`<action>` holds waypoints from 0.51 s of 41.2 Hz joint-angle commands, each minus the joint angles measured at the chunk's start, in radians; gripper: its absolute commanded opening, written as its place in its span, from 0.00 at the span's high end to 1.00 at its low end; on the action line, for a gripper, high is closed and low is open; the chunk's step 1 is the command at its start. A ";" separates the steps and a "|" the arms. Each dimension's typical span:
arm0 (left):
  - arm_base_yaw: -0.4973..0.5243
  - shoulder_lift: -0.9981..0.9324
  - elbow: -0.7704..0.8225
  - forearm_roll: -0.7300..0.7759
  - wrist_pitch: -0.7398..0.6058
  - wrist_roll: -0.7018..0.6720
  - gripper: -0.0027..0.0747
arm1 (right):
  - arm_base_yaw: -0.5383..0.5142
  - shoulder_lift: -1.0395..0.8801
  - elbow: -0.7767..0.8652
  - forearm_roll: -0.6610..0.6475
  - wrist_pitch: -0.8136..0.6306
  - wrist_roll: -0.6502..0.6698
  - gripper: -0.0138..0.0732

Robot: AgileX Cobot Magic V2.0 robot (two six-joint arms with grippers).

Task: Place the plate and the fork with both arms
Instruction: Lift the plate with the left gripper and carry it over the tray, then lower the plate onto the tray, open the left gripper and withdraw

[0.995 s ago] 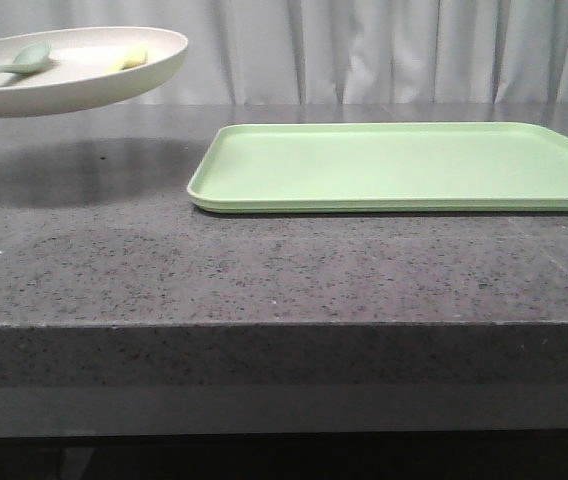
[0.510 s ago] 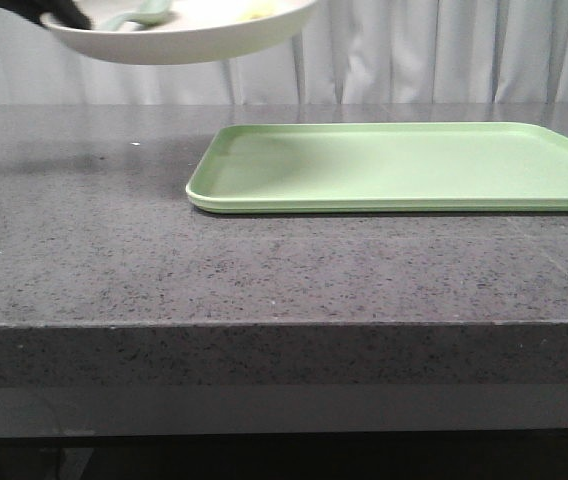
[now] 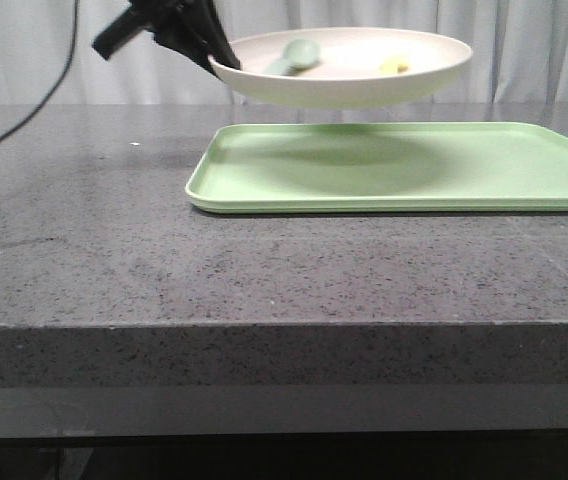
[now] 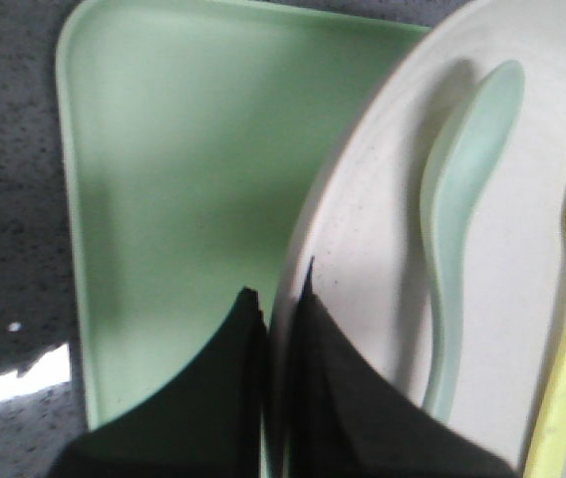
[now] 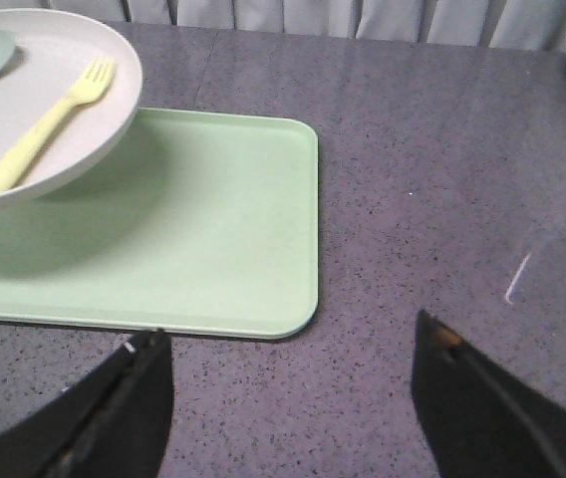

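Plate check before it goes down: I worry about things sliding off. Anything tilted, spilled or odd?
Nothing spilled. The plate hangs roughly level above the tray, pinched at its rim by the left gripper. Fork and spoon lie inside it.

Plate (image 3: pixel 344 85) rim hides most of fork (image 3: pixel 394 66) and spoon (image 3: pixel 294 55) in front view. Tray (image 3: pixel 404 165) right end cut by frame edge. Left gripper (image 4: pixel 281 299) fingertips overlap plate rim; wrist view cuts plate, fork handle.
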 commanded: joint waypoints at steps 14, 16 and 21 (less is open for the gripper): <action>-0.125 0.044 -0.074 0.020 -0.138 -0.199 0.99 | 0.000 0.009 -0.032 -0.011 -0.069 -0.007 0.23; -0.134 0.048 -0.074 0.023 -0.149 -0.201 0.99 | 0.000 0.009 -0.032 -0.011 -0.069 -0.007 0.23; -0.159 0.052 -0.074 0.072 -0.174 -0.246 0.99 | 0.000 0.009 -0.032 -0.011 -0.069 -0.007 0.23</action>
